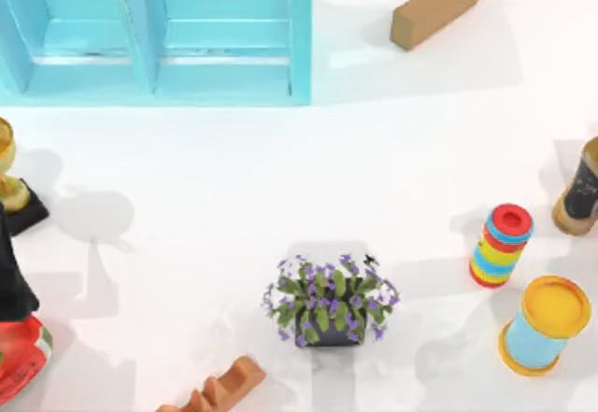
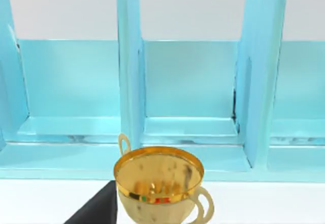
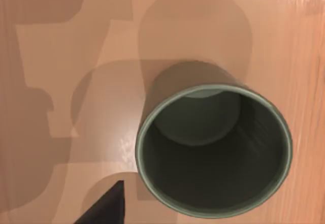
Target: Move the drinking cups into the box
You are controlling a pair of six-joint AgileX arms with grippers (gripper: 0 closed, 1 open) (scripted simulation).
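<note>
The gold cup [image 2: 159, 183] appeared polished metal, glossy and reflective. The grey-green cup [image 3: 213, 150] looked matt and smooth, standing on a satin wood-grain surface [image 3: 61, 56].

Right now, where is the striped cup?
In the top view the striped cup stands at the table's right side, between the potted plant and the dark cup, just above the yellow-lidded blue cup.

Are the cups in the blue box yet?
Not yet. The blue box has no cup in the compartments on view. A gold cup hangs just in front of it in the left wrist view, likely carried. The right wrist view looks down into a green cup. The striped cup and yellow-topped cup still wait.
</note>
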